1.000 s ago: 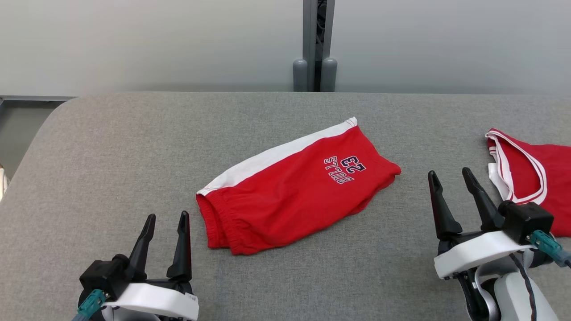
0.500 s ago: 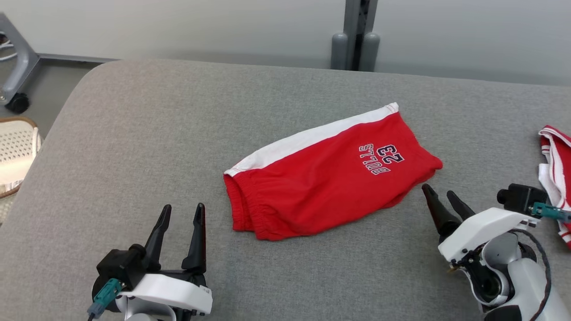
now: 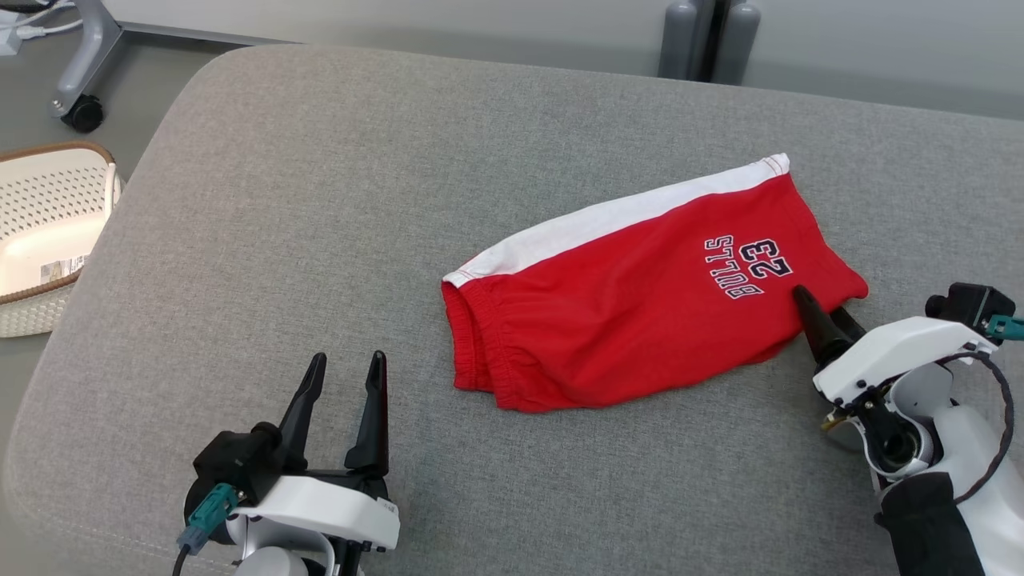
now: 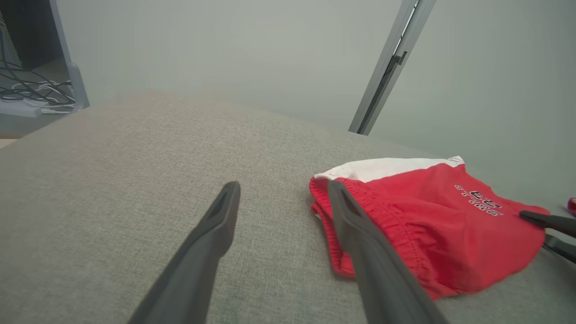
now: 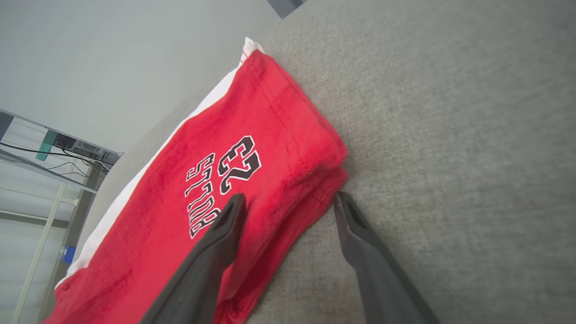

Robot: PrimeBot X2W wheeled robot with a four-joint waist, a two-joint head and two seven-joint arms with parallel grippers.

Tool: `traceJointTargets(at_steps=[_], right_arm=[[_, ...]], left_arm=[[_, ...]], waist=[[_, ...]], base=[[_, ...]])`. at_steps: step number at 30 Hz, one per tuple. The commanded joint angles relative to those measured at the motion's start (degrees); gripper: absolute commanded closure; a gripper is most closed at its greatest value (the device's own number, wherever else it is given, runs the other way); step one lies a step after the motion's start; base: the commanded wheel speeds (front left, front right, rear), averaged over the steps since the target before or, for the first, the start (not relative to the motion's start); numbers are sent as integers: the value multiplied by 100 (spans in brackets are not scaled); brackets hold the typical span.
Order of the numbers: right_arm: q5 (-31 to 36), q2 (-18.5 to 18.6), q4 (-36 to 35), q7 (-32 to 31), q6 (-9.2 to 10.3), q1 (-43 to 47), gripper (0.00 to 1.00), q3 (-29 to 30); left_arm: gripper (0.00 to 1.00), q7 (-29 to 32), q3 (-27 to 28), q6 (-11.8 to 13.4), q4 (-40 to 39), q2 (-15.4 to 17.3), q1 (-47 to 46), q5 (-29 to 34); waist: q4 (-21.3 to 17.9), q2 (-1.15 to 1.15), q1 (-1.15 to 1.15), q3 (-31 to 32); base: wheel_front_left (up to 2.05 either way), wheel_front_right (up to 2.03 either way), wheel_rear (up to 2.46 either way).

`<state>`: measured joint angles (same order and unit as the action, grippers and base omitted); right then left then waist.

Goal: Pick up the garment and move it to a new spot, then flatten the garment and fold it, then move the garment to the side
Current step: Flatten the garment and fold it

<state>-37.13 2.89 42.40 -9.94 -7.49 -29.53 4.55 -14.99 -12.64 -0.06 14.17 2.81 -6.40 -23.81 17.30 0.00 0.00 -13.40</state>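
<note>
Centre-right of head view, shorts flat on cushion; left gripper lower left, fingers spread, empty; right gripper at shorts' right corner. Left wrist view: shorts right of spread fingers. Right wrist view: fingers spread astride shorts' corner, not clamped

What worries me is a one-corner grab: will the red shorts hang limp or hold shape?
Probably limp: the red shorts lie soft and wrinkled. Likely light: thin fabric. The folded layers may fall open, since the right hand straddles one corner.
</note>
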Motion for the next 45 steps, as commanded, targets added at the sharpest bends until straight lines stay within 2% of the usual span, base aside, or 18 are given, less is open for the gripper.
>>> traceJointTargets(at_steps=[1, 10, 16, 17, 18, 19, 20, 21, 31, 45], right_arm=[[9, 4, 213, 8, -1, 5, 0, 1], [-341, -82, 1042, 221, -7, -531, 0, -138], [-440, -93, 1354, 405, -8, -742, 0, -264], [-462, -96, 1371, 423, -8, -771, 17, -294], [-477, -101, 1373, 458, -9, -782, 58, -330], [-494, -101, 1377, 491, -10, -805, 77, -361], [-494, -101, 1377, 491, -10, -805, 77, -361], [-493, -98, 1383, 528, -10, -817, 100, -401], [-496, -13, 1286, 1129, -5, -828, 100, -498], [-478, 25, 1382, 1768, -4, -406, 100, -20]], left_arm=[[0, -16, -8, 25, -13, 19, -139, -31], [0, -16, -88, 88, -80, 20, -269, -123], [0, -16, -89, 114, -71, 20, -238, -159], [0, -16, -92, 113, -68, 20, -235, -165], [0, -16, -93, 110, -65, 19, -234, -171], [0, -16, -94, 102, -61, 20, -232, -174], [0, -16, -94, 102, -61, 20, -232, -174], [0, -16, -92, 100, -57, 20, -229, -174], [0, -16, -23, 94, -2, 19, -188, -98], [0, -17, 60, 30, 75, 22, 62, 8]], waist=[[37, 0, 0, -46], [211, 0, 0, -190], [304, 0, 0, -211], [317, 0, 0, -212], [328, 0, 0, -214], [336, 0, 0, -214], [336, 0, 0, -214], [341, 0, 0, -212], [222, 0, 0, -73], [-144, 0, 0, 474]], base=[[0, 0, 0], [0, 0, 0], [0, 0, 0], [0, 0, 0], [0, 0, 0], [0, 0, 0], [0, 0, 0], [0, 0, 0], [0, 0, 0], [0, 0, 0]])
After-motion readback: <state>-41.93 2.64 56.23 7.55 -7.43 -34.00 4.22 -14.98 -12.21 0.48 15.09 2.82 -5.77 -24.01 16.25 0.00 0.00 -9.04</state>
